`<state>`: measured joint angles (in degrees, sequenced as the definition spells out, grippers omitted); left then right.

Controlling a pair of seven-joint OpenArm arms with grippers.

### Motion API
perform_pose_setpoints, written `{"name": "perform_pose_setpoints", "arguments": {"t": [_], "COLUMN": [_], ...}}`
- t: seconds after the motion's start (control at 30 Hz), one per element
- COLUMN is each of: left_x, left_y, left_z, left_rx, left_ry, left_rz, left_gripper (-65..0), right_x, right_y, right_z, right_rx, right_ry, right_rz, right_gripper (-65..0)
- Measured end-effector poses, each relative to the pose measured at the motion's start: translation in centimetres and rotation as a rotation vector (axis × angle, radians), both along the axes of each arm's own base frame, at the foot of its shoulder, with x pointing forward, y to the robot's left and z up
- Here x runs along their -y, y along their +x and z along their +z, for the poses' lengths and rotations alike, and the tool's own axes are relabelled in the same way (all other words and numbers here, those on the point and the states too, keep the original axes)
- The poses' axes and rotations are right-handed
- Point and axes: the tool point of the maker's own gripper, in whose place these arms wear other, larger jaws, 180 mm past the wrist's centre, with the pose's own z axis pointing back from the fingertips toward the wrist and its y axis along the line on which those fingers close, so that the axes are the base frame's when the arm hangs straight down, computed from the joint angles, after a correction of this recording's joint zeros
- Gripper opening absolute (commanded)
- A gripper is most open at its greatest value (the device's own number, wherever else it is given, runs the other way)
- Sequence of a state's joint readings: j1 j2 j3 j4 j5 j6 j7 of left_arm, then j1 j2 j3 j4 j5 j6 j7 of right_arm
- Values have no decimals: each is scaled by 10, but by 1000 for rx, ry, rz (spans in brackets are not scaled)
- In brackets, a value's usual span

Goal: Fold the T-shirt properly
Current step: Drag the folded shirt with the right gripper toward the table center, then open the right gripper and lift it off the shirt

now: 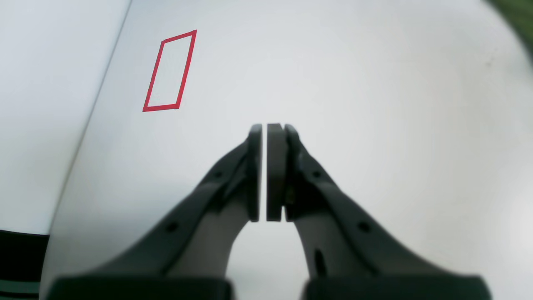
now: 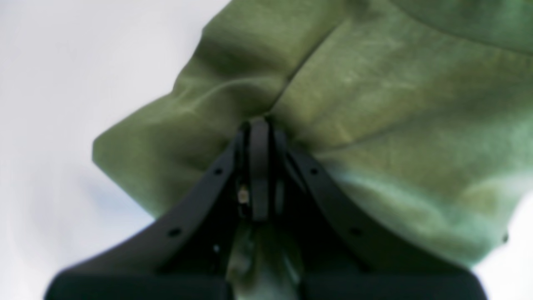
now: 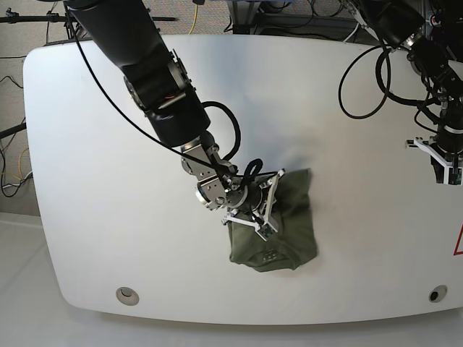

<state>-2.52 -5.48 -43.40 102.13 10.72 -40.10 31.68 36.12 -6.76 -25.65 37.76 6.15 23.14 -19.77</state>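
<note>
White tabletop [image 3: 94, 144] fills the base view, its rounded corners bordered by floor with loose cables [image 3: 14, 166] at the left and top edges. Two round ports sit near the front edge — one at the left [image 3: 127, 294], one at the right [image 3: 434, 294].

T-shirt [image 3: 282, 231]: olive green, folded into a compact, roughly rectangular bundle in the front centre of the table. Neck and sleeves cannot be made out; the folds hide them.

Right gripper [image 3: 262, 225]: positioned over the left part of the bundle, the arm reaching down from the top left. In the right wrist view the fingers [image 2: 259, 166] are pressed together with cloth [image 2: 374, 125] gathered at the tips and a strip of green fabric visible between the finger bases — jaws closed on the T-shirt. That view is blurred, and the cloth runs off the frame at the top and right.

Left gripper [image 3: 441, 168]: at the right side of the table, well apart from the T-shirt. In the left wrist view the pads [image 1: 275, 166] stand nearly together with only a thin slit between them, nothing held. A red tape rectangle [image 1: 169, 71] lies on the table beyond them; in the base view only a corner of it [image 3: 459, 240] shows, cut off by the right edge.
</note>
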Motion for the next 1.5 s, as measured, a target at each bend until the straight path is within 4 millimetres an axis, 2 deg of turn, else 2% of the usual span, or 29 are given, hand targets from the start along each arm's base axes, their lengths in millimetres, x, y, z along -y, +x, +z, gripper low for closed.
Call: {"name": "perform_pose_setpoints", "arguments": {"t": [0.13,0.27,0.43,0.57,0.67,0.73,0.87,0.9,0.97,1.13,1.37,1.5], "left_x": [0,0,-7,-13,-14,-13,-13,-15,-21,-35,-52,-79], "left_y": [0,0,-4,-7,-7,-6,-8,-9,-13,-24,-39,-63], "left_z": [0,0,3,14,23,26,30,30,31,31,33,38], "left_rx": [1,0,12,35,50,60,68,72,76,71,84,81], "left_ry": [-1,0,-2,20,39,44,49,45,44,53,42,63], "left_rz": [0,1,24,44,45,42,44,51,70,121,182,272], "left_gripper": [-650,-650,-650,-650,-650,-650,-650,-650,-650,-650,-650,-650], "right_x": [0,-6,-21,-28,-27,-24,-15,-13,-7,2,28,66], "right_y": [0,-9,-21,-25,-26,-26,-29,-31,-35,-46,-64,-74], "right_z": [4,9,31,58,72,78,81,82,82,86,94,91], "right_rx": [12,10,57,117,148,162,168,171,174,200,258,234], "right_ry": [3,-6,25,45,44,39,12,6,-5,-7,-28,-87], "right_rz": [-1,15,48,73,79,81,73,69,68,76,74,12], "right_gripper": [-650,-650,-649,-647,-616,-563,-412,-393,-296,-171,-191,-214]}}
